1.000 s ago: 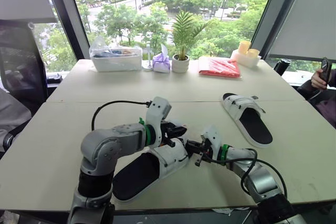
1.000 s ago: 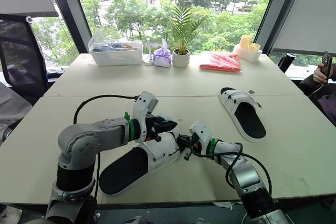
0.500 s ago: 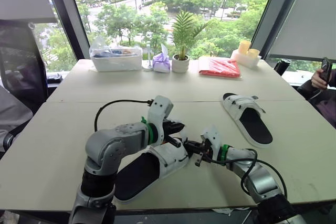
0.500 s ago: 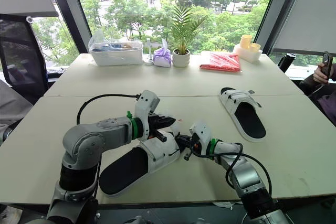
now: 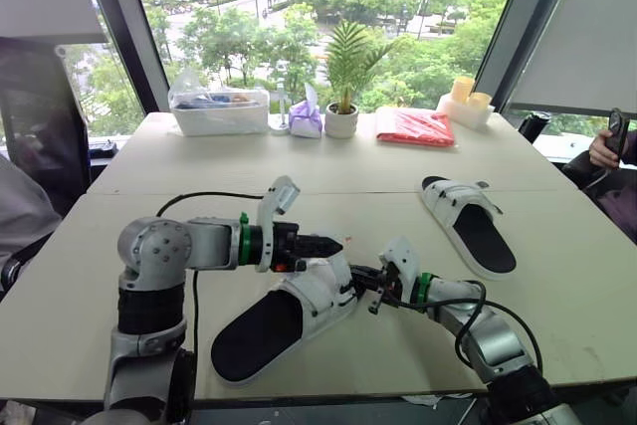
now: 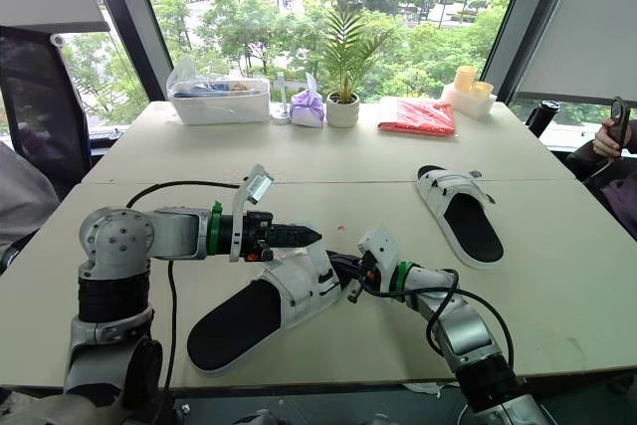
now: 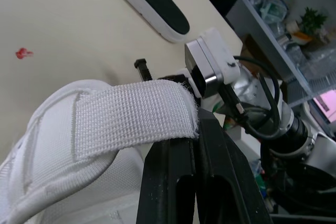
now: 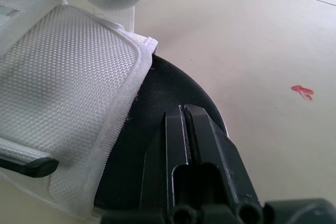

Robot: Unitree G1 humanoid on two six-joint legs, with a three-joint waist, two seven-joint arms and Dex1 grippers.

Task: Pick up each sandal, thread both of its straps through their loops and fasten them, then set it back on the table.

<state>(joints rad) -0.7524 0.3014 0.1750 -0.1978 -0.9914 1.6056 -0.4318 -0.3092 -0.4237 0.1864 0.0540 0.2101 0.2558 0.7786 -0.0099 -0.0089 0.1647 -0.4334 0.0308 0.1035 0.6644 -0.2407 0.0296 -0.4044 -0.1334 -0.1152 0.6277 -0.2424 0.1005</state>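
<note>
Left wrist view has the left pincer (image 7: 197, 124) clamped on the near sandal's (image 5: 299, 306) white strap (image 7: 131, 116). The right pincer (image 8: 185, 111), fingers pressed together, touches its black footbed (image 8: 157, 103). Its toe points far-right, heel near-left.

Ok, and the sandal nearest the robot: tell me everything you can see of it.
The near sandal rests on the table, heel toward the robot and its left. It has a black footbed and a white, woven-looking padded upper. One white strap is lifted off the upper, its end pinched in the shut left gripper. The shut right gripper sits at the toe end, over the black footbed.
</note>
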